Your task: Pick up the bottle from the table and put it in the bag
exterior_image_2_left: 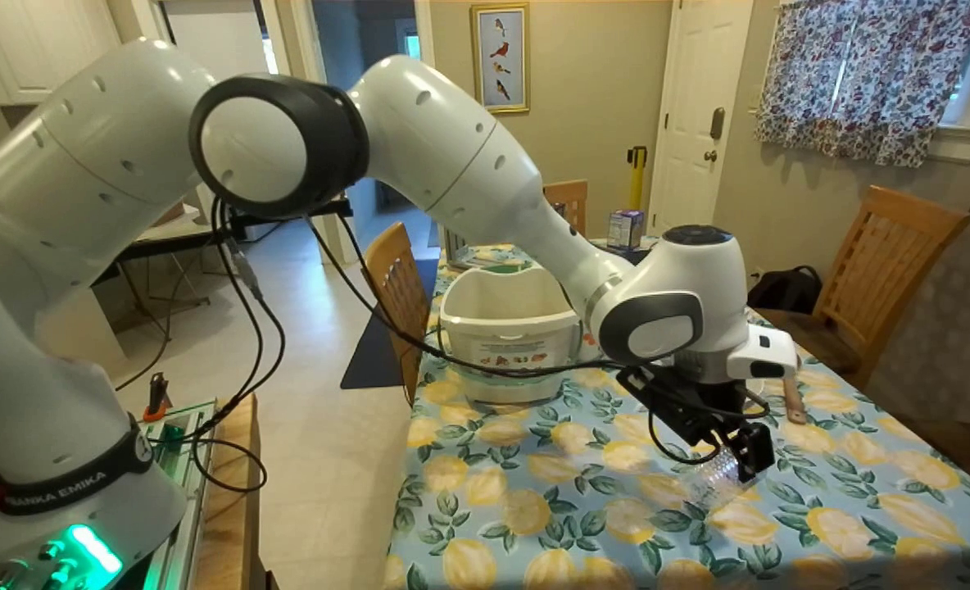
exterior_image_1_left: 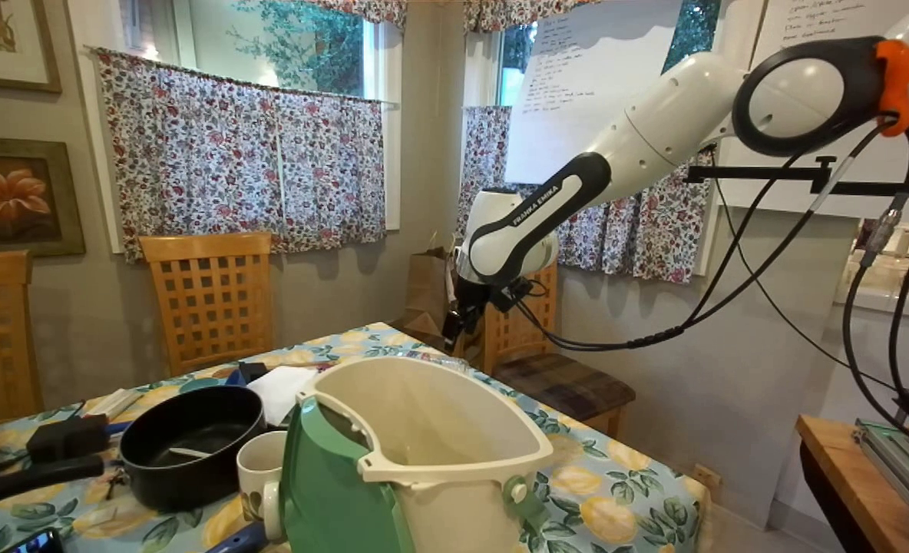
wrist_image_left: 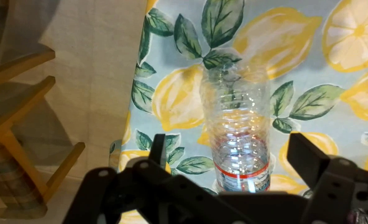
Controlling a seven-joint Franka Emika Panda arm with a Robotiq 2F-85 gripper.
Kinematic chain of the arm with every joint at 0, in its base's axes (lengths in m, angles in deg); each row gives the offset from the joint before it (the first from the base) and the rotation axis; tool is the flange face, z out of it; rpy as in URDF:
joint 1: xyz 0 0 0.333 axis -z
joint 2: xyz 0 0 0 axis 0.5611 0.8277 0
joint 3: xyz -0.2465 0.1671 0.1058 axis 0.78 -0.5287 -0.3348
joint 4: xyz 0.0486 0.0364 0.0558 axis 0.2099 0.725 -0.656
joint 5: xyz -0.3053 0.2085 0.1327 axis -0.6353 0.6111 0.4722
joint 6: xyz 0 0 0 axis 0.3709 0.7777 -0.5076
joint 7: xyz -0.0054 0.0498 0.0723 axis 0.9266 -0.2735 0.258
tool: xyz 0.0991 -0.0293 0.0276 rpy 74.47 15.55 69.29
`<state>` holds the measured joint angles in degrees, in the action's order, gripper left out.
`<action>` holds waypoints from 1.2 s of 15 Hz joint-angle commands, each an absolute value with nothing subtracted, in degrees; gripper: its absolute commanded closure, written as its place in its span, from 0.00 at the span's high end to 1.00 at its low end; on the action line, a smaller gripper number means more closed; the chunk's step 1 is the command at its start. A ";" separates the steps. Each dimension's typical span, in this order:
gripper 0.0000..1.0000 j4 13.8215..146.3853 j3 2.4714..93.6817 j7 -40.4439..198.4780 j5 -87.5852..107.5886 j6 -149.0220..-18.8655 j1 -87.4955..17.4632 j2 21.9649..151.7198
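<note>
The clear plastic bottle (wrist_image_left: 238, 124) lies on its side on the floral-cloth table (wrist_image_left: 184, 34), and also shows in both exterior views (exterior_image_1_left: 443, 359) (exterior_image_2_left: 716, 479). In the wrist view its label has a red band, and its near end is hidden behind the gripper body. My gripper (wrist_image_left: 227, 140) is open, with its fingers wide apart on either side of the bottle and a gap on each side. The gripper also shows low over the table in both exterior views (exterior_image_1_left: 454, 329) (exterior_image_2_left: 749, 452). The cream bag (exterior_image_1_left: 332, 476) with a green part on one side stands upright (exterior_image_2_left: 509, 340), apart from the gripper.
A black pan (exterior_image_1_left: 193, 445) and a white cup (exterior_image_1_left: 259, 461) stand beside the bag. Wooden chairs (exterior_image_1_left: 213, 299) surround the table. The table edge runs close to the bottle in the wrist view, with a chair (wrist_image_left: 19, 124) beyond it. Cables hang from the arm.
</note>
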<state>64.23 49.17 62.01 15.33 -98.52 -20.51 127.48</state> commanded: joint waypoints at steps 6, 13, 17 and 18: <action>1.00 51.11 43.35 55.24 14.90 -104.18 -15.69 139.51; 0.72 45.90 40.43 54.09 14.99 -103.47 -14.53 144.26; 0.51 44.98 39.92 54.05 15.14 -102.64 -14.54 144.68; 0.45 44.84 39.82 54.01 15.15 -102.80 -14.55 144.67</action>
